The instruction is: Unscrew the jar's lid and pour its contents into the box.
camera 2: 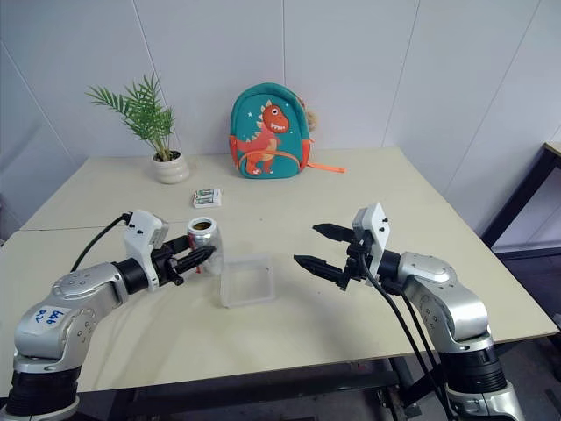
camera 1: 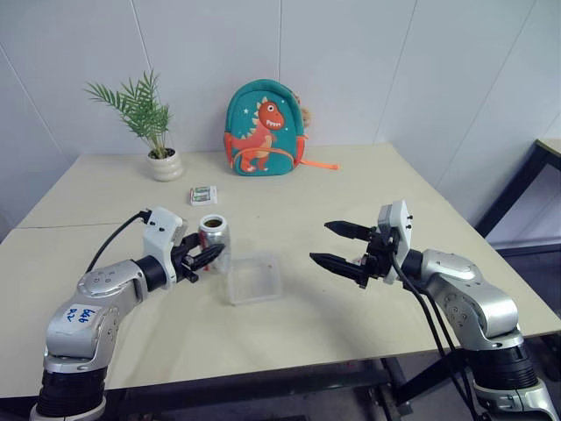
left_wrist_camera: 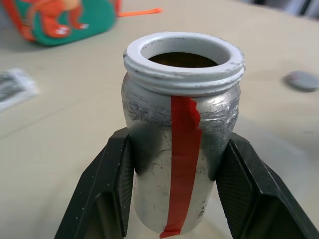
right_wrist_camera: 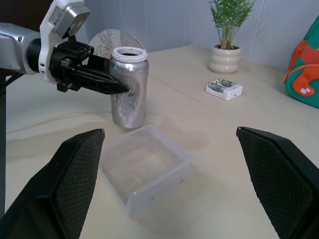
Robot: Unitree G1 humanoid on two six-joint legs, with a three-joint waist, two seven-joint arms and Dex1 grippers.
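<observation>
The jar (camera 1: pixel 213 235) is silvery-grey with a strip of red tape down its side (left_wrist_camera: pixel 185 149). It stands upright and uncapped, just left of the box (camera 1: pixel 255 277). My left gripper (camera 1: pixel 210 255) is shut on the jar's body, one finger on each side. The jar's white threaded mouth (left_wrist_camera: pixel 184 57) is open and the inside looks dark, so the contents cannot be made out. A small grey disc, the lid (left_wrist_camera: pixel 302 80), lies on the table beyond the jar. The box is clear, shallow and looks empty (right_wrist_camera: pixel 149 167). My right gripper (camera 1: pixel 320 243) hovers open to the right of the box, pointing at it.
A teal dinosaur backpack (camera 1: pixel 263 130) leans against the wall at the back of the beige table (camera 1: pixel 351 184). A potted plant (camera 1: pixel 163 158) stands at the back left. A small green-white packet (camera 1: pixel 203 195) lies behind the jar.
</observation>
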